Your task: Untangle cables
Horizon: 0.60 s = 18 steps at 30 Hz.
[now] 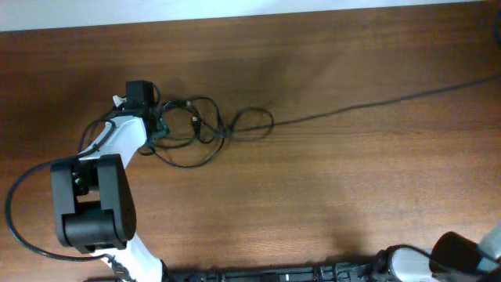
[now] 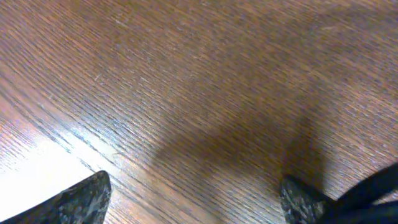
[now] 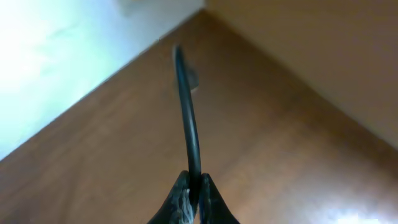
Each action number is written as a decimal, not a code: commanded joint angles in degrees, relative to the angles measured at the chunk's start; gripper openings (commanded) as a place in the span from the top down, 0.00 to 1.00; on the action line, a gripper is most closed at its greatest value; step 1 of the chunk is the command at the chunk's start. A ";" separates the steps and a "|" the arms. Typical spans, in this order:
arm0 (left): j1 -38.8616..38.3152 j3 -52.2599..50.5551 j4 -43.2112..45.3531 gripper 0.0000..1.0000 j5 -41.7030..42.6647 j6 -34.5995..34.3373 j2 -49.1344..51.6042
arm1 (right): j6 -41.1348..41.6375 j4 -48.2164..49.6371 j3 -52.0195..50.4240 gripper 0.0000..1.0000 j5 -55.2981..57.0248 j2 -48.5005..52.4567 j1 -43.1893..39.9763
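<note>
The cables (image 1: 196,129) are thin black cords lying in a knotted bundle of loose loops on the wooden table, left of centre. One strand (image 1: 376,103) runs out of the bundle in a taut line to the right edge. My left gripper (image 1: 159,127) sits at the bundle's left edge. In the left wrist view its fingers (image 2: 193,199) are wide apart over bare wood, with nothing between them. My right gripper (image 3: 194,186) is shut on a black cable (image 3: 188,118), which rises straight out of the jaws. In the overhead view the right gripper is out of sight.
The left arm (image 1: 94,200) stands at the table's front left, with its thicker black wire (image 1: 16,219) looping beside it. Part of the right arm (image 1: 458,254) shows at the bottom right corner. A white wall edge (image 1: 235,8) runs along the back.
</note>
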 commanded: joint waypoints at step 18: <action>0.96 -3.10 -2.89 0.01 1.51 -0.74 3.91 | 4.39 -16.55 0.17 0.01 -7.74 31.21 20.06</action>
